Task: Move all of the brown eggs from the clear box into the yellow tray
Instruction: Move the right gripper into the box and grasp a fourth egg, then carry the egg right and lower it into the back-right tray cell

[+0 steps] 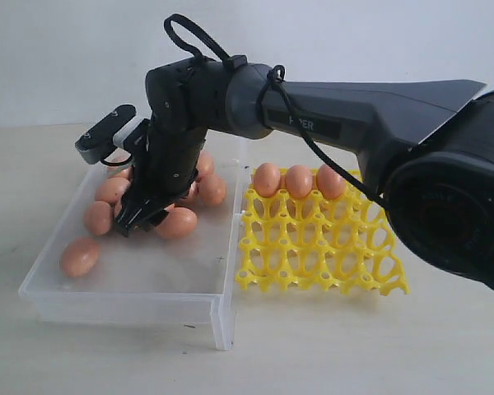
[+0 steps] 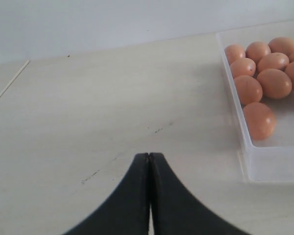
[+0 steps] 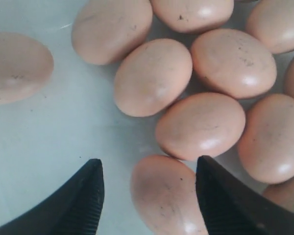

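While the right arm [image 1: 354, 115] reaches across the middle of the exterior view and down into the clear box [image 1: 115, 306], the right jaws stand wide apart just above the box floor. In the right wrist view one of the brown eggs [image 3: 166, 198] lies between them. It sits close against one black fingertip [image 3: 220, 200] and well clear of the other. I cannot tell whether the near fingertip touches the shell, and nothing is gripped.

Beyond that egg a cluster of eggs lies packed shell to shell on the box floor, among them a speckled egg [image 3: 233, 62] and its neighbour [image 3: 152, 77]. A lone egg [image 1: 80, 256] rests apart from the group, nearer the front left corner of the box in the exterior view. Another egg [image 1: 177, 222] lies just beside the lowered jaws.

The yellow tray [image 1: 321, 247] sits on the pale tabletop [image 1: 354, 346] just beside the box, to its right in the exterior view. Three eggs stand upright in cells of its far row: one [image 1: 267, 178] at the end nearest the box, a second [image 1: 298, 180] next to it and a third [image 1: 330, 181] beyond that. The nearer rows of cells that show are bare lattice.

The left jaws are pressed together, tips meeting, and hang over bare tabletop outside the box. In the left wrist view the box wall [image 2: 250, 166] and several eggs inside it are near.
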Controlling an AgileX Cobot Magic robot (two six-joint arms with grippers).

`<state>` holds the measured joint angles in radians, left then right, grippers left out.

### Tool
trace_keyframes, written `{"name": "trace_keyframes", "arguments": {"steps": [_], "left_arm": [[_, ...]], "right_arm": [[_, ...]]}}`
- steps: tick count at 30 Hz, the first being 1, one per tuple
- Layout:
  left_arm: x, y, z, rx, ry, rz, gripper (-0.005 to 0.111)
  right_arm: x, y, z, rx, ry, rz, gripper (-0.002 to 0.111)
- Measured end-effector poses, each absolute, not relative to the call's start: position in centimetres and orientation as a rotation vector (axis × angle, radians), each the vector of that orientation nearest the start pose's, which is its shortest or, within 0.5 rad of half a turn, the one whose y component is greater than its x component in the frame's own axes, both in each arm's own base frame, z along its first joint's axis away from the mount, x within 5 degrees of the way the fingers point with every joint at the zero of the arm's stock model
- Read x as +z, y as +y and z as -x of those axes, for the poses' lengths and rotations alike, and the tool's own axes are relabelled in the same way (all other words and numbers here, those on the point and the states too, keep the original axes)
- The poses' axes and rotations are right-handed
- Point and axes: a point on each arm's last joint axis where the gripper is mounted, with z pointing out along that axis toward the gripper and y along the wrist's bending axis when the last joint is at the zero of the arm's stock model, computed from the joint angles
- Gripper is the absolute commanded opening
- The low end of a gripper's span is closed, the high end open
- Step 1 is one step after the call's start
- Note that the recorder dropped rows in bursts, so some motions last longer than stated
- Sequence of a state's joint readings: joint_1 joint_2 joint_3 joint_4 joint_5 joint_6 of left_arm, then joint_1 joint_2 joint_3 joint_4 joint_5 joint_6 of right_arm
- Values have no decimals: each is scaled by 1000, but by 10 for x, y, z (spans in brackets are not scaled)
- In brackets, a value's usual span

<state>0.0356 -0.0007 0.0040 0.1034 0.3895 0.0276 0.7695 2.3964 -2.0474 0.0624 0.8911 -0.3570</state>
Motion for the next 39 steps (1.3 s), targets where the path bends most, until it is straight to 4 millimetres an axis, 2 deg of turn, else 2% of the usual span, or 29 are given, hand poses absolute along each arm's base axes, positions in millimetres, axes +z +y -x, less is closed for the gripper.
{"name": "trace_keyframes", "arguments": {"steps": [12,19,22,26,32,39], "left_arm": [[177,5,-52,146,1876,-55,0],[177,5,-52,146,1876,-55,0],[177,5,-52,146,1876,-55,0],[177,5,-52,146,1876,-55,0],[177,5,-52,146,1876,-55,0],[177,5,-52,146,1876,-55,0]], "right_arm": [[141,364,-371,168,2339,1479,55],[123,363,-372,142,2397,1462,55],[117,362,-371,139,2434,1448,44],[115,362,-369,140,2465,1429,0],[115,361,-368,136,2488,1428,0],[133,356,-360,144,2476,1407,0]]}}
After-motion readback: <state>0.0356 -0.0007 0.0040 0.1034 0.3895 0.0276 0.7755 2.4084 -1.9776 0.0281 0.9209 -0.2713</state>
